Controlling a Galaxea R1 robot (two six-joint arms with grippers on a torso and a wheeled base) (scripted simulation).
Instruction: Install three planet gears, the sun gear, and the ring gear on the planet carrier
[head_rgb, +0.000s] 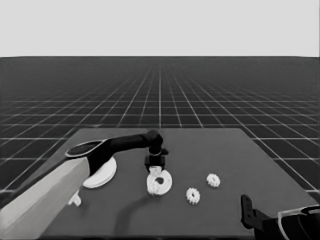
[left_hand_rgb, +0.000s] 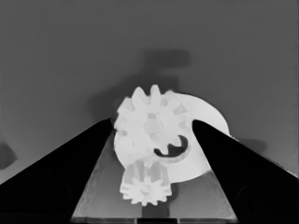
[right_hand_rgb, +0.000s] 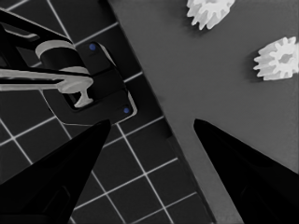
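Observation:
My left gripper (head_rgb: 156, 164) hangs over the middle of the table, right above the planet carrier (head_rgb: 161, 183), the smaller round part. In the left wrist view its fingers (left_hand_rgb: 70, 172) are open around a planet gear (left_hand_rgb: 152, 123), which lies on the carrier. A second gear (left_hand_rgb: 145, 186) sits on the carrier. Two more gears (head_rgb: 213, 180) (head_rgb: 193, 195) lie loose on the table to the right, and the right wrist view shows them too (right_hand_rgb: 210, 11) (right_hand_rgb: 278, 58). The ring gear (head_rgb: 102, 175), the larger round part, lies at the left, half hidden by my left arm.
A thin white piece (head_rgb: 75, 199) lies near the table's left front, beside my left arm. My right gripper (head_rgb: 247, 212) is parked open at the table's front right corner (right_hand_rgb: 187, 154). Dark machinery with blue lights (right_hand_rgb: 88, 88) shows past that edge.

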